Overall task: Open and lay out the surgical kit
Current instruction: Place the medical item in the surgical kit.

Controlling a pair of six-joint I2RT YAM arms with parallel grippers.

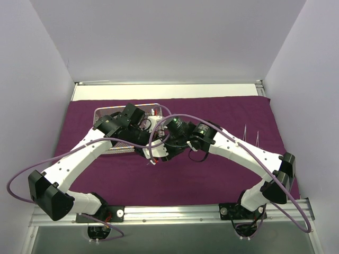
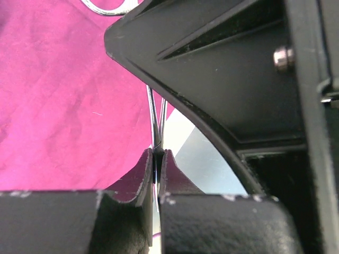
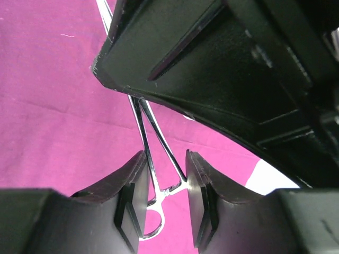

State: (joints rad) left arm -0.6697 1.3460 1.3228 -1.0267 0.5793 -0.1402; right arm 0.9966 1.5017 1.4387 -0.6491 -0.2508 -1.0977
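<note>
We see the maroon cloth wrap (image 1: 212,174) already spread flat, so unwrapping looks done and laying out is in hand. The wire-mesh tray (image 1: 103,114) sits toward ten o'clock on it. Both arms meet just beside the tray's four o'clock corner. The left gripper (image 2: 157,159) is clamped on the thin shafts of a pair of forceps (image 3: 153,137). The right gripper (image 3: 164,164) has its jaws apart, straddling the ring end. We judge this a handover: the right should close before the left lets go. Two slim instruments (image 1: 244,132) lie at three o'clock, close together. We can read no labels or writing.
</note>
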